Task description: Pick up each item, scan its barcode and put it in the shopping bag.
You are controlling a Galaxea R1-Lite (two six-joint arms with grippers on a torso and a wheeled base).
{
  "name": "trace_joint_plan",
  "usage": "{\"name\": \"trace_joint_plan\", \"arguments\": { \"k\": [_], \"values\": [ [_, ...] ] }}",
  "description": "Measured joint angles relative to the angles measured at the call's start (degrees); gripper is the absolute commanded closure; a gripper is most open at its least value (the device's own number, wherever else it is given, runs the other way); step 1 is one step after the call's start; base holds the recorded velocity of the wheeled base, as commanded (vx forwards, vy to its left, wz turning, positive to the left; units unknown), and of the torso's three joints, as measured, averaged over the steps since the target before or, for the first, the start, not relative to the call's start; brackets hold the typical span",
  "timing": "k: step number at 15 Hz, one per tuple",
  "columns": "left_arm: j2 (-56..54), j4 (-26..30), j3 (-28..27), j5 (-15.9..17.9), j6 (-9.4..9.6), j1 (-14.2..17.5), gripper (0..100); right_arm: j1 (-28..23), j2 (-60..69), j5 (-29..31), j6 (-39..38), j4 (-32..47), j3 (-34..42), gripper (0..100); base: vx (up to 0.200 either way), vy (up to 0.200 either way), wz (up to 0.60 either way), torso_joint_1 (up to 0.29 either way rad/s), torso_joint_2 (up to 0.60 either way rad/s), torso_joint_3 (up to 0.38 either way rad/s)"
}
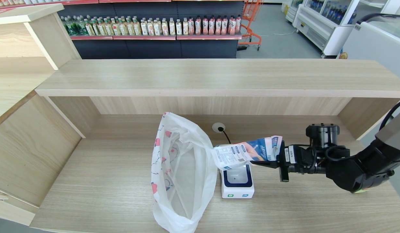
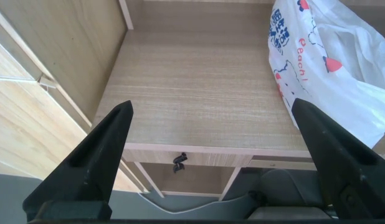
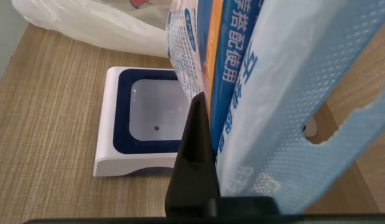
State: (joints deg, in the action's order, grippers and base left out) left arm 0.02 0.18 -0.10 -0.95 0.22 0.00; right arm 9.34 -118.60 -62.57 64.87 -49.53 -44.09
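Shopping bag [image 1: 187, 145] has the left gripper [image 2: 212, 106] off to its left, hanging above the near left edge of the wooden counter [image 1: 106, 187] with its two dark fingers [image 2: 108, 146] spread wide and nothing between them. The bag itself is thin white plastic and stands on the counter with its mouth gaping upward. Its side carries red heart-like shapes, and in the left wrist view a block of blue lettering and one red word near its top [image 2: 286, 31]. Just beside the bag's right side sits the scanner [image 1: 237, 184], a white box with a dark blue frame around a pale window. Two small marks, one green and one blue, sit on its front lip. A black cable [image 1: 225, 135] runs from a round socket in the counter down behind it. Directly above the scanner hangs the packet [image 1: 248, 152], flat, blue and white. A white panel of fine print and small square codes takes up its left half. Its left corner reaches the bag's rim, though whether they touch is unclear. In the right wrist view, blue characters run along the packet's length [image 3: 233, 68]. The right gripper [image 1: 271, 158] is clamped on the packet's right end, one dark finger [image 3: 195, 162] pressed flat to its face.
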Motion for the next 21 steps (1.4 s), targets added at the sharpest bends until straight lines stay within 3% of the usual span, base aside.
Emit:
{"name": "trace_joint_plan", "arguments": {
  "k": [7,9,12,15,17,20,21],
  "values": [
    [0.0,0.0,0.0,0.0,-0.04,0.0,0,-0.7,0.1,0.0,1.7,0.1,1.5,100,0.0,0.0,0.0,0.0,0.0,0.0],
    [0.0,0.0,0.0,0.0,-0.04,0.0,0,-1.0,1.3,0.1,-1.0,0.4,1.5,100,0.0,0.0,0.0,0.0,0.0,0.0],
    [0.0,0.0,0.0,0.0,-0.04,0.0,0,-2.2,7.8,1.6,-16.1,0.5,1.6,100,0.0,0.0,0.0,0.0,0.0,0.0],
    [0.0,0.0,0.0,0.0,-0.04,0.0,0,-3.0,19.3,11.6,-32.4,2.4,5.6,100,0.0,0.0,0.0,0.0,0.0,0.0],
    [0.0,0.0,0.0,0.0,-0.06,0.0,0,-2.6,28.6,19.7,-45.5,11.8,9.0,100,0.0,0.0,0.0,0.0,0.0,0.0],
    [0.0,0.0,0.0,0.0,-0.04,0.0,0,0.4,40.3,30.4,-71.7,42.1,5.9,100,0.0,0.0,0.0,0.0,0.0,0.0],
    [0.0,0.0,0.0,0.0,-0.04,0.0,0,1.5,43.0,32.5,-76.8,49.9,3.1,100,0.0,0.0,0.0,0.0,0.0,0.0]
  ]
}}
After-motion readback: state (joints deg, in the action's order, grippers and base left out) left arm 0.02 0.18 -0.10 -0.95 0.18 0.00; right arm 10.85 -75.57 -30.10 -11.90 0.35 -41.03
